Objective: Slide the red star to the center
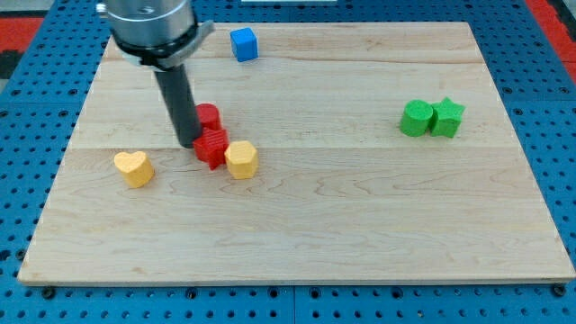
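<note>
The red star lies left of the board's middle. A yellow hexagon block touches its right side and a red round block sits just above it. My tip is at the star's left edge, touching or nearly touching it. The rod partly hides the red round block.
A yellow heart lies to the left of my tip. A blue cube sits near the board's top edge. A green round block and a green star touch each other at the right. The wooden board lies on a blue pegboard.
</note>
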